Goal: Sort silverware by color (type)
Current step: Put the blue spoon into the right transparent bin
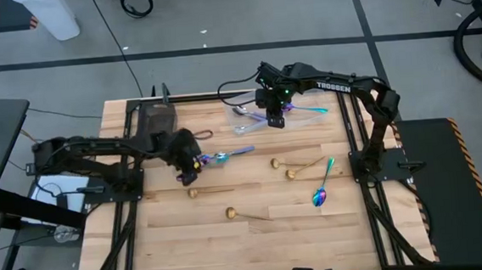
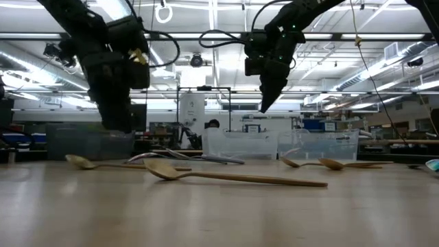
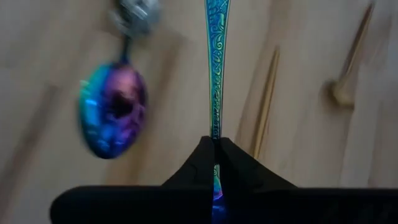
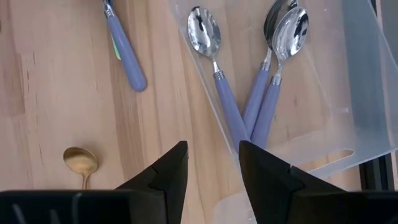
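Note:
My left gripper (image 1: 194, 162) is at the table's left middle, shut on a rainbow spoon (image 3: 216, 68). A second rainbow spoon bowl (image 3: 114, 112) lies beside it. My right gripper (image 1: 276, 120) is open and empty above the near edge of a clear container (image 4: 323, 124). The container holds three silver spoons with lavender handles (image 4: 258, 106). One more silver spoon with a lavender handle (image 4: 124, 53) lies on the wood outside it. Several gold spoons (image 1: 229, 212) and another rainbow spoon (image 1: 321, 189) lie flat on the table. My left gripper pinches the rainbow spoon's slim handle (image 3: 216, 132) between its two fingertips. The handle runs straight on ahead of the fingers, along them, toward the table's right. Its bowl end lies outside the wrist view. The spoon is clear of the table.
A dark tray (image 1: 156, 117) sits at the far left behind my left gripper. Two clear containers (image 2: 281, 145) stand at the far middle. Gold spoons (image 2: 226, 175) are spread over the table's middle and near part. Bare wood (image 1: 316, 232) lies toward the near edge.

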You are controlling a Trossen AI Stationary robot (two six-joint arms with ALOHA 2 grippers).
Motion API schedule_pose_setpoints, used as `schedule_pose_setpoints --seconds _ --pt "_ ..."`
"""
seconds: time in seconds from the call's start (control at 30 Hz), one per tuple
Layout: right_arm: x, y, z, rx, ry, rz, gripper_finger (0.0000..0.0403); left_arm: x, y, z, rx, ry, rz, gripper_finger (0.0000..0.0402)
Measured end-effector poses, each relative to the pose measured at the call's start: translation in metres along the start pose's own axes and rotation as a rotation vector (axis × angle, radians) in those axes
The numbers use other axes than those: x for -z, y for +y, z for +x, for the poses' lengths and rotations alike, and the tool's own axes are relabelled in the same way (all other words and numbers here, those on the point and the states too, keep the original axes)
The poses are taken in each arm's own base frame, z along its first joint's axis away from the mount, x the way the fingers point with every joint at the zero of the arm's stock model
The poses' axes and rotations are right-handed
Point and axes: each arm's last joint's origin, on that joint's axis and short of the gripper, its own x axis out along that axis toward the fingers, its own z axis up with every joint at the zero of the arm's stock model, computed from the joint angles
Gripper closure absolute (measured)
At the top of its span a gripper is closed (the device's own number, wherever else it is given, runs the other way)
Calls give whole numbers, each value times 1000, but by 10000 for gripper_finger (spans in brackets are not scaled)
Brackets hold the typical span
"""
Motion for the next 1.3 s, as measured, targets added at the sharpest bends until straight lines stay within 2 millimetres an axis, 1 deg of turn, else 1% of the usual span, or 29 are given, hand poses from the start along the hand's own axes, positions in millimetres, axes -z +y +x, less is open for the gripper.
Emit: schedule_pose_setpoints --seconds 0.13,0.27,0.47,0.57,0.67,0.83,1.0,1.17,1.3 --pt "-1 0 0 4 -11 15 250 -5 10 -24 -40 -116 -55 387" --pt "-2 -1 0 8 -21 18 250 -5 27 -49 -130 -224 -174 388" --pt "-3 -1 0 11 -27 17 250 6 52 -83 -295 -341 -393 388" --pt "-4 -2 0 16 -39 17 250 9 61 -98 -337 -430 -482 388" --pt "-5 -2 0 21 -52 20 250 13 66 -109 -360 -495 -554 388" --pt "-5 -2 0 21 -53 20 250 22 77 -114 -417 -472 -645 388" --pt "-5 -2 0 20 -52 20 250 31 84 -119 -538 -407 -653 388" --pt "-5 -2 0 20 -52 20 250 26 86 -134 -669 -384 -500 388" --pt "-5 -2 0 21 -53 20 250 27 88 -135 -738 -323 -369 388"
